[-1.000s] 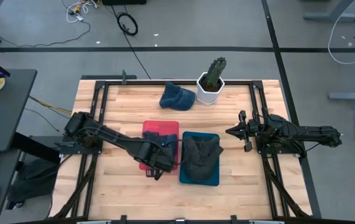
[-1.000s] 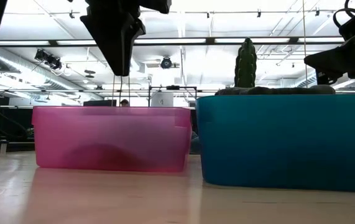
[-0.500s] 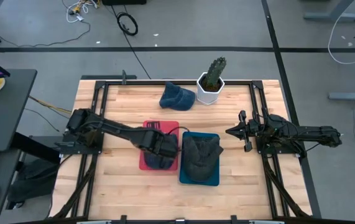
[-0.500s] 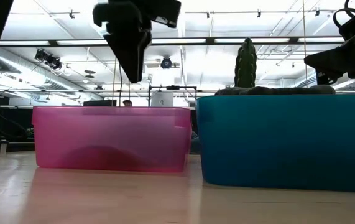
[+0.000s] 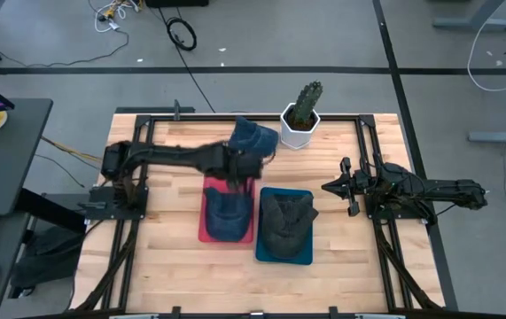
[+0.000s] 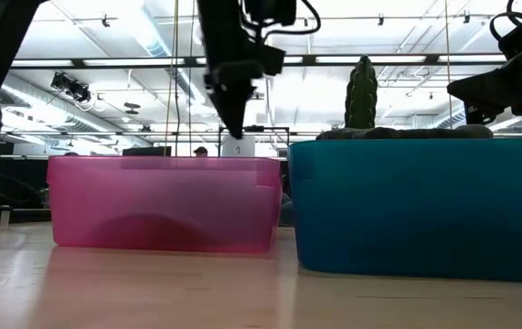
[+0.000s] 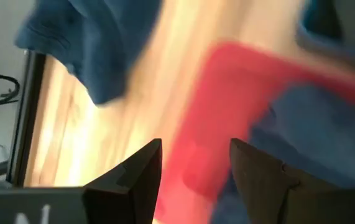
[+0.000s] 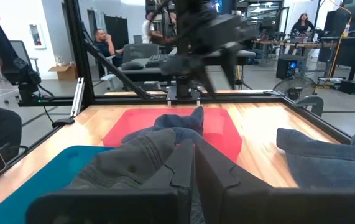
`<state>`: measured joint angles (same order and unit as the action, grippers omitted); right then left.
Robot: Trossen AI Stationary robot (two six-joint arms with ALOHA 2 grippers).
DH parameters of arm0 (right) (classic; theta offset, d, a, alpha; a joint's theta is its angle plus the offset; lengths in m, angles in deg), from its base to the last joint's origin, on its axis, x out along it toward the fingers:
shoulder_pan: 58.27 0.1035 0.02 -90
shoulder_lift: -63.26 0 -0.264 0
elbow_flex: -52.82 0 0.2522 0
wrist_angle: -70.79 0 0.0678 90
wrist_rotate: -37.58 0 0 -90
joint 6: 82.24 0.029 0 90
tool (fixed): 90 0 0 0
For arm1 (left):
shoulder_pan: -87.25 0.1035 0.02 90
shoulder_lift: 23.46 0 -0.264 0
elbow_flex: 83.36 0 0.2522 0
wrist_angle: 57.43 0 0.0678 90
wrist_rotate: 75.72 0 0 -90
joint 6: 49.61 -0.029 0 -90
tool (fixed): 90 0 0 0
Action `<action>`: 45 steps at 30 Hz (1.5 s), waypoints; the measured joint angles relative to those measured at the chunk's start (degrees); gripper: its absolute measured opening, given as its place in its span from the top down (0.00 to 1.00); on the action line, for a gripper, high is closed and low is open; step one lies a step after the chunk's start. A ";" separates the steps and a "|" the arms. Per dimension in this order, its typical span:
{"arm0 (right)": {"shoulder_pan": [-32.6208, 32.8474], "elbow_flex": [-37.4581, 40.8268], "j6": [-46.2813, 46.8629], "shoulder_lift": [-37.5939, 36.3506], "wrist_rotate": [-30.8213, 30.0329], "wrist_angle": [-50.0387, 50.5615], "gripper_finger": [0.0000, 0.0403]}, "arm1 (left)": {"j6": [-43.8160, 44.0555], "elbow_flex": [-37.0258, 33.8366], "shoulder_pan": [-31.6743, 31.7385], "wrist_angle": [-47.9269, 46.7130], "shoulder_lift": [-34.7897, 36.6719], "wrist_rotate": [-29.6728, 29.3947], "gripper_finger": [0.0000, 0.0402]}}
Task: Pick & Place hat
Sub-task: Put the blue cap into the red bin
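- The red bin point(image 5: 208, 232) sits mid-table; a blue hat point(image 5: 228, 213) lies inside it, filling most of the floor.
- The teal bin point(image 5: 304, 257) stands just beside the red bin, on its right-arm side, and holds a grey hat point(image 5: 284, 221).
- A second blue hat point(image 5: 253, 136) lies on the bare table point(image 5: 164, 266) beyond the red bin's far edge, next to the cactus point(image 5: 303, 105) in its white pot point(image 5: 297, 133).
- The left gripper point(image 5: 245, 167) hangs over the red bin's far edge, between that bin and the loose blue hat. Its fingers point(image 7: 130, 177) stand apart with nothing between them; the wrist view shows the red bin and part of the hat inside it through the gap.
- In the low view the left gripper point(image 6: 233, 114) points down, its tip above the red bin's rim.
- The right gripper point(image 5: 346, 187) waits well to the side of the teal bin, away from the red one. Its fingers point(image 8: 183, 163) are pressed together and hold nothing.
- People show in the room beyond the table in the right wrist view.
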<state>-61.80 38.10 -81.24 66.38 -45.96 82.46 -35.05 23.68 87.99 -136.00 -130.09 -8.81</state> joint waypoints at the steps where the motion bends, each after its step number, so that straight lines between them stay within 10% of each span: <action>1: 0.00 0.01 0.02 0.01 0.02 0.00 0.95 | -0.27 0.00 1.19 1.69 0.00 0.14 0.52; 22: 0.00 -0.01 0.02 0.01 -0.02 0.02 0.95 | -2.97 0.02 18.85 29.00 -5.85 14.05 0.52; 45: 0.00 -0.01 0.00 0.00 0.01 0.00 0.95 | -1.72 0.02 26.89 37.07 -13.71 20.00 0.52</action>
<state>-61.80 38.09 -81.24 66.39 -45.95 82.46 -36.77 23.70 114.88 -98.93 -143.80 11.19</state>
